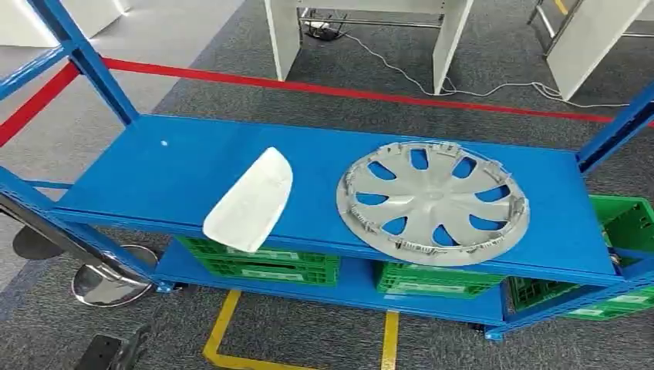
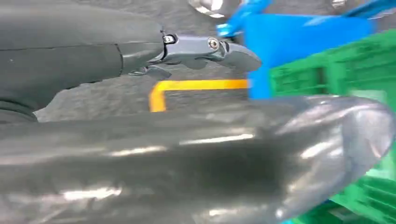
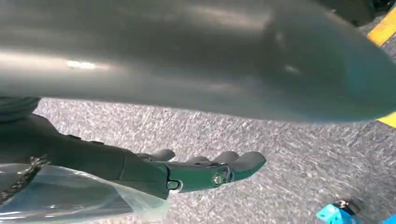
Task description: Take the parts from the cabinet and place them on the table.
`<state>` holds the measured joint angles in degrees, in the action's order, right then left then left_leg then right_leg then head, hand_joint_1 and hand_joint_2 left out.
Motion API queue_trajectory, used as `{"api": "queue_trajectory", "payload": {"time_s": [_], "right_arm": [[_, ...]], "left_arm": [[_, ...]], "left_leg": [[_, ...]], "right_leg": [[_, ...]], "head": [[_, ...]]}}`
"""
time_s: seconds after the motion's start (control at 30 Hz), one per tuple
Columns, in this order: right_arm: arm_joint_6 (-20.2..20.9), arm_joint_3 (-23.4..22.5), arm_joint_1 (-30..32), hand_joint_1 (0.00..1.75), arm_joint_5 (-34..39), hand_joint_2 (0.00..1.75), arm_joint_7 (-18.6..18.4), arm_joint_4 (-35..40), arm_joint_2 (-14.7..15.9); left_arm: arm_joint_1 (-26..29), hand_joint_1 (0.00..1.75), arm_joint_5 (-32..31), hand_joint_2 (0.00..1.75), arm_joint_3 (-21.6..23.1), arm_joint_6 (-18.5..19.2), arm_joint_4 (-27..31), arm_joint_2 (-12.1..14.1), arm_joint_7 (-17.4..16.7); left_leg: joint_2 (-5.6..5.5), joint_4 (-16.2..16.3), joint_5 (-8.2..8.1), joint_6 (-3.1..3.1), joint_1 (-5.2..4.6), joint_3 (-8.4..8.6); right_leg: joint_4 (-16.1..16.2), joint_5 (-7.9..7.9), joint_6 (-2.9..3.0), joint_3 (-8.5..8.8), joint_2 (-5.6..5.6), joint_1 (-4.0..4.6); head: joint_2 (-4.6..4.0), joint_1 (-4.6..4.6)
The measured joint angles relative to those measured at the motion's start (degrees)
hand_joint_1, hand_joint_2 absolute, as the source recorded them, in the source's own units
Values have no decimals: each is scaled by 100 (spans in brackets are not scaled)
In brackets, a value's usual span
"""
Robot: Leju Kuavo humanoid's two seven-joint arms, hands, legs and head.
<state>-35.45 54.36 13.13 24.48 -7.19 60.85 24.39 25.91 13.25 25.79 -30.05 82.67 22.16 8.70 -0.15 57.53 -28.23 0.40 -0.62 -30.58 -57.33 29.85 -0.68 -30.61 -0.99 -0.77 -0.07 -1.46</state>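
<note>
A white curved panel part (image 1: 251, 200) lies on the blue cabinet shelf (image 1: 170, 169), its near end overhanging the front edge. To its right a silver wheel cover (image 1: 432, 202) lies flat on the same shelf. My left hand (image 2: 93, 60) hangs low beside the cabinet, fingers (image 2: 210, 46) stretched out and holding nothing, with green crates and a yellow floor line beyond it. My right hand (image 3: 116, 168) hangs over grey carpet, its fingers (image 3: 224, 168) also straight and empty.
Green crates (image 1: 262, 262) fill the lower shelf, and one more (image 1: 625, 223) stands at the right end. Blue uprights (image 1: 85, 58) frame the shelf corners. A red barrier strip (image 1: 347, 91) runs behind. A chrome stand base (image 1: 108, 281) sits at the left, and yellow floor lines (image 1: 220, 327) lie in front.
</note>
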Motion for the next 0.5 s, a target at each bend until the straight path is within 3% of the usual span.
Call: {"api": "queue_trajectory", "payload": {"time_s": [0.2,0.5], "right_arm": [[-156,2,188,0,-320,0,-193,252,57],[-311,-24,442,0,-682,0,-459,650,101]], "left_arm": [[256,0,-495,0,4,-107,1204,212,206],[579,0,-956,0,-448,83,2745,177,818]], "left_leg": [[0,0,-1,0,0,-7],[0,0,0,0,-1,-6]], "right_leg": [[0,2,2,0,0,0],[-1,-1,1,55,-1,-1]], "head": [[0,0],[0,0]]}}
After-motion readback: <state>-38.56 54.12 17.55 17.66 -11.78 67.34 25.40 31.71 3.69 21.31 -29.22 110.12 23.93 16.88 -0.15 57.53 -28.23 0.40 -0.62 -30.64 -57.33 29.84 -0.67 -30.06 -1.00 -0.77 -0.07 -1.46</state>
